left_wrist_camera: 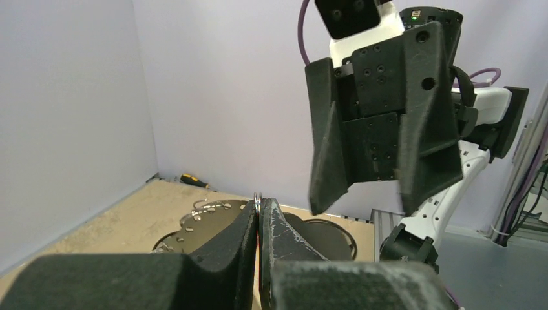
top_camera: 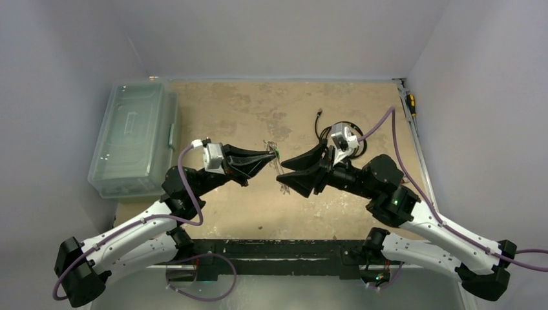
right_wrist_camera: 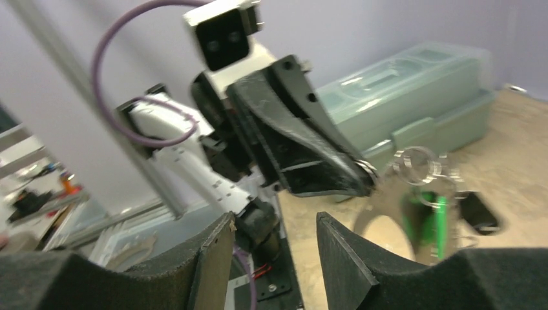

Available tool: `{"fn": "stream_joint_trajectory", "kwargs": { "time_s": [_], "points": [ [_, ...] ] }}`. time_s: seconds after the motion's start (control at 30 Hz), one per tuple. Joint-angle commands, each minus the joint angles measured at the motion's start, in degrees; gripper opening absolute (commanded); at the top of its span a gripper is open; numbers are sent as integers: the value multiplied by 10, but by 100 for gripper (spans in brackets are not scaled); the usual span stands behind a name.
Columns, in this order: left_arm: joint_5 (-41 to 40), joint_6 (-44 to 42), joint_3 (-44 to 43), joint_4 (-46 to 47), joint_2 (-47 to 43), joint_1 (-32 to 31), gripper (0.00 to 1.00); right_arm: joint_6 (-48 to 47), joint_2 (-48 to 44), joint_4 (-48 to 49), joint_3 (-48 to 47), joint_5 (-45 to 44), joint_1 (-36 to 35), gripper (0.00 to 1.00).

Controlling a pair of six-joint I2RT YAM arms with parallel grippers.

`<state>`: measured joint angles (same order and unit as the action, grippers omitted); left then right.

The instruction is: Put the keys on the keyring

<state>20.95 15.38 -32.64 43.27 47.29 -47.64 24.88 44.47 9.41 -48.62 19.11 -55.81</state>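
My left gripper [top_camera: 272, 155] is shut on the rim of the silver keyring [right_wrist_camera: 414, 165], holding it above the middle of the table. In the left wrist view only a thin edge of the keyring [left_wrist_camera: 258, 196] shows between the closed pads. A green-headed key [right_wrist_camera: 430, 219] and a black-headed key [right_wrist_camera: 479, 212] hang from the ring, blurred. My right gripper [top_camera: 282, 172] faces the left one from the right, a short gap away, slightly nearer the table's front. It is open and holds nothing [right_wrist_camera: 274, 227]. The ring and keys sit to the left of its fingers.
A clear plastic lidded box [top_camera: 133, 139] stands at the table's left edge. A black coiled cable [top_camera: 342, 133] lies behind the right arm. A yellow-and-black screwdriver [top_camera: 411, 103] rests by the far right wall.
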Motion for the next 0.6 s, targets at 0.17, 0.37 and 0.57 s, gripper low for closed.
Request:
{"fn": "stream_joint_trajectory", "kwargs": {
  "time_s": [0.17, 0.37, 0.57],
  "points": [
    [-46, -10, 2, 41, -8, 1, 0, 5, 16, -71, -12, -174, -3, 52],
    [-65, -6, -1, 40, 1, 2, 0, 2, 53, -74, -34, -176, -10, 51],
    [-71, 3, -1, 41, 10, 2, 0, -18, 86, -74, -61, -207, -15, 46]
  ]
}}
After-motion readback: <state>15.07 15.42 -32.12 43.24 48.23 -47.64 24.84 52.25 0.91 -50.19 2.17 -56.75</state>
